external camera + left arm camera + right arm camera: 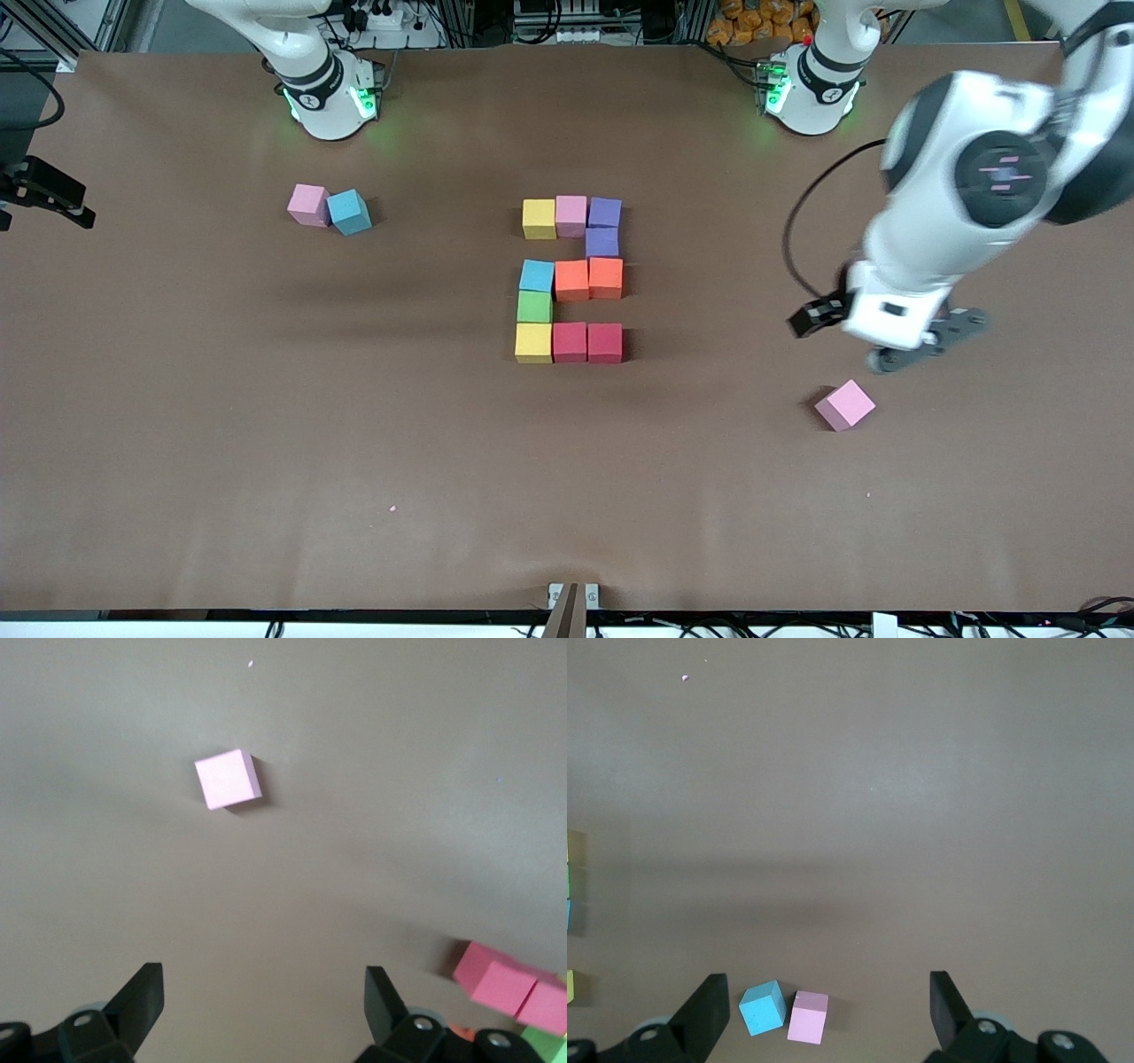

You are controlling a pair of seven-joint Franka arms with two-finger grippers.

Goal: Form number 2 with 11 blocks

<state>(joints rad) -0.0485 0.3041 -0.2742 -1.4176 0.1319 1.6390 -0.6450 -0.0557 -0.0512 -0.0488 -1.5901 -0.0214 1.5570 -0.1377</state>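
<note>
Nearest the front camera, loose pink block (845,405): it lies alone on the brown counter (266,443), toward the left arm's end, turned a little askew, well apart from the other cubes.
Left hand (264,1005): it hangs over the bare counter just beside this pink block; its two fingers stand wide apart and hold nothing.
Number 2 (570,280): it sits in the middle of the counter, three cubes wide and five rows tall, the cubes touching or nearly touching.
Row nearest the camera: yellow block (533,343), then two red blocks (587,343).
Next row: one green block (534,307).
Middle row: blue block (536,276), then two orange blocks (589,278).
Fourth row: one purple block (601,241).
Farthest row: yellow, pink, purple.
Spare pair: a pink cube (308,205) and a blue cube (349,212) touch each other toward the right arm's end, near that arm's base.
Right hand (828,1010): it waits above this spare pair, fingers wide apart, empty.
</note>
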